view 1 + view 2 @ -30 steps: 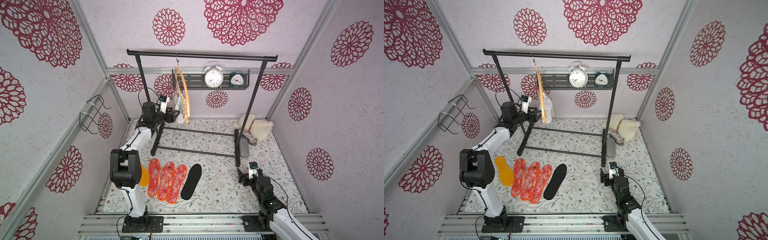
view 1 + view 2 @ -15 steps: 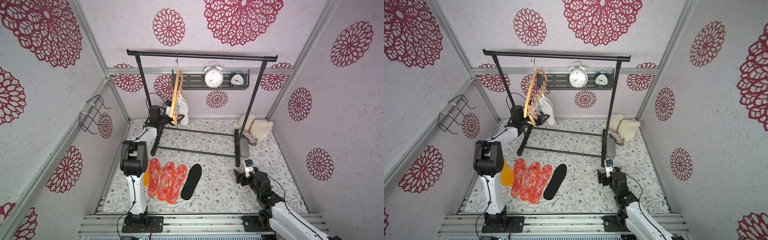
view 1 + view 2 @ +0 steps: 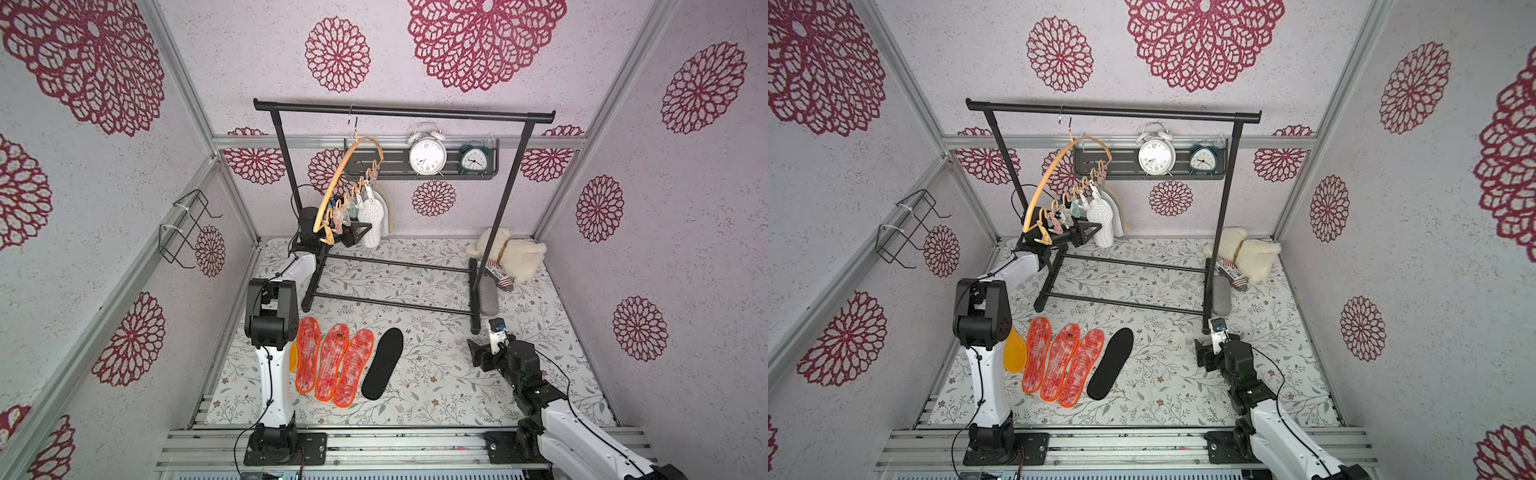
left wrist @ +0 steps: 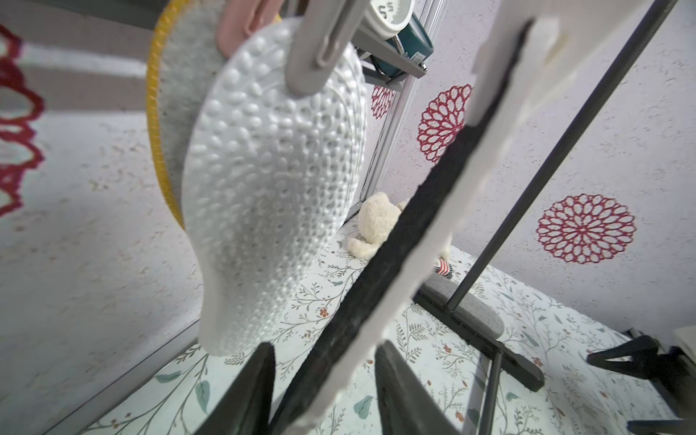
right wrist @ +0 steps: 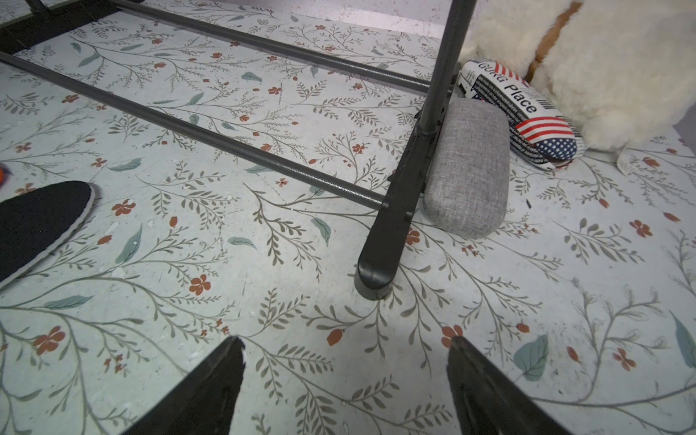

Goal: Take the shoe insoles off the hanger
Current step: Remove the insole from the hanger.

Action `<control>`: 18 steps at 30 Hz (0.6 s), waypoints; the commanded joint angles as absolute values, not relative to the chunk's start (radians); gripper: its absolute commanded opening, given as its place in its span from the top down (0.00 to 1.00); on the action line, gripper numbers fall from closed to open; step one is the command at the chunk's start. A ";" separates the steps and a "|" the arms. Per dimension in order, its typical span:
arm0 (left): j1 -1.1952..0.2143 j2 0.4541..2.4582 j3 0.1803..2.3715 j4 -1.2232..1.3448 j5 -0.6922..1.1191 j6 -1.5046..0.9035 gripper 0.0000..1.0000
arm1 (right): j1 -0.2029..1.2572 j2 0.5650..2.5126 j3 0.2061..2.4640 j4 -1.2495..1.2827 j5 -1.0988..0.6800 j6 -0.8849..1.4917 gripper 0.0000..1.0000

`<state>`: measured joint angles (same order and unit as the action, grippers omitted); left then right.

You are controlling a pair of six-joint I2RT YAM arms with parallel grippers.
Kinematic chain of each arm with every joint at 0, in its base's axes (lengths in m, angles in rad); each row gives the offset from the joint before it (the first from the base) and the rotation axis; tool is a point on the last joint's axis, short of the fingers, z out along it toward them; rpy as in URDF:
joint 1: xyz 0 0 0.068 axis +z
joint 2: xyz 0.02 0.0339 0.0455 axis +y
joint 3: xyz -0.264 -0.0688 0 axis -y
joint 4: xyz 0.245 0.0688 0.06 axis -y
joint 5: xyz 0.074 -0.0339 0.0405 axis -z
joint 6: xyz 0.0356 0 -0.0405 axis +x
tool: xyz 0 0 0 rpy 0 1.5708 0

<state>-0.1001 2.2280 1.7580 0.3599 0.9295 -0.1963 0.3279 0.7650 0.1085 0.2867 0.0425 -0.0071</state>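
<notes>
The orange-tan hanger (image 3: pixel 337 180) (image 3: pixel 1045 183) hangs tilted from the rack bar, clothespins in a row. Clipped insoles dangle from it: a pale dotted one (image 4: pixel 271 180) (image 3: pixel 371 222), a yellow-edged one (image 4: pixel 165 94) behind it, and a black one with a white underside (image 4: pixel 395 256), seen edge-on. My left gripper (image 4: pixel 323 344) (image 3: pixel 357 232) is open with its jaws on either side of that black insole's lower end. Three red-speckled insoles (image 3: pixel 332 361), a black one (image 3: pixel 383 361) and a yellow-orange one (image 3: pixel 1014 351) lie on the floor. My right gripper (image 5: pixel 345 339) (image 3: pixel 478 353) hovers open over the floor, holding nothing.
The black garment rack (image 3: pixel 399 112) spans the back, its foot (image 5: pixel 376 263) just ahead of my right gripper. A grey case (image 3: pixel 489 295), a flag-printed pouch (image 5: pixel 519 113) and a plush toy (image 3: pixel 511 253) sit by that foot. A wire basket (image 3: pixel 183 228) hangs on the left wall.
My left arm has reached in under the clothespins and its jaws have narrowed round the black insole. The hanger has swung and tilted. My right arm has edged toward the rack foot.
</notes>
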 commanded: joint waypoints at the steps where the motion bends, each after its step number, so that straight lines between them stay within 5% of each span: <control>1: -0.116 2.257 1.766 0.425 0.988 -0.236 0.62 | 0.321 0.767 0.142 0.306 0.028 -0.008 0.13; 8: -0.129 2.252 1.741 0.477 0.991 -0.304 0.92 | 0.313 0.763 0.141 0.305 0.016 -0.006 0.14; 18: -0.117 2.204 1.671 0.456 1.032 -0.307 1.00 | 0.309 0.797 0.374 0.277 -0.186 -0.025 0.30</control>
